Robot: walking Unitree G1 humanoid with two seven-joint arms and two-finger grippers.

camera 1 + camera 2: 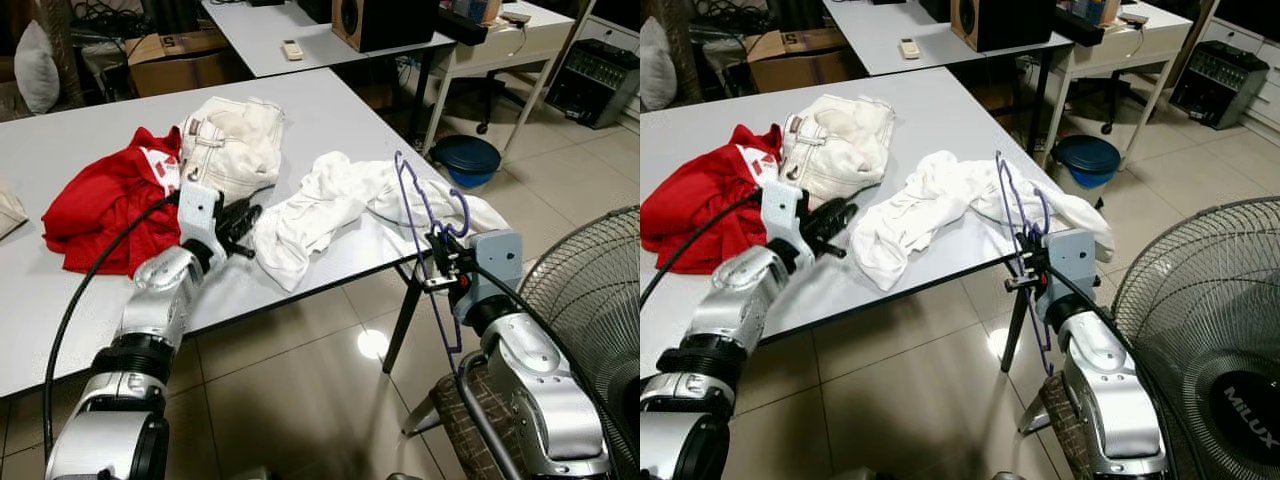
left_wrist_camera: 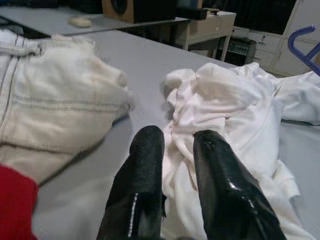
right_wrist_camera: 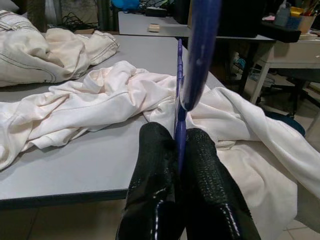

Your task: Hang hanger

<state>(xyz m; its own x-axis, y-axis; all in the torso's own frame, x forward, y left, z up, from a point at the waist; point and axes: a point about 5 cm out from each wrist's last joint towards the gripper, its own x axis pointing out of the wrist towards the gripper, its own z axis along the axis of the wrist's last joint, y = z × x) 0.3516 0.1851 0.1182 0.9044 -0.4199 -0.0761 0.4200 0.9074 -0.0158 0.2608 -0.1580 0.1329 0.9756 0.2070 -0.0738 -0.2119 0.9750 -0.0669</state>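
A purple wire hanger (image 1: 420,200) stands upright at the table's front right corner, with my right gripper (image 1: 440,262) shut on its neck just below the hook. In the right wrist view the purple hanger bar (image 3: 179,107) is pinched between the two black fingers (image 3: 155,165). A crumpled white shirt (image 1: 340,205) lies on the table behind the hanger. My left gripper (image 1: 240,225) hovers over the table at the shirt's left edge. Its fingers (image 2: 145,160) are slightly apart, and the white shirt cloth (image 2: 225,100) lies just under and beyond them.
Cream jeans (image 1: 230,145) and a red garment (image 1: 105,205) lie on the grey table (image 1: 80,310) left of the shirt. A large floor fan (image 1: 590,290) stands close on my right. A blue bin (image 1: 468,158), a second table (image 1: 260,30) and a speaker (image 1: 385,20) are behind.
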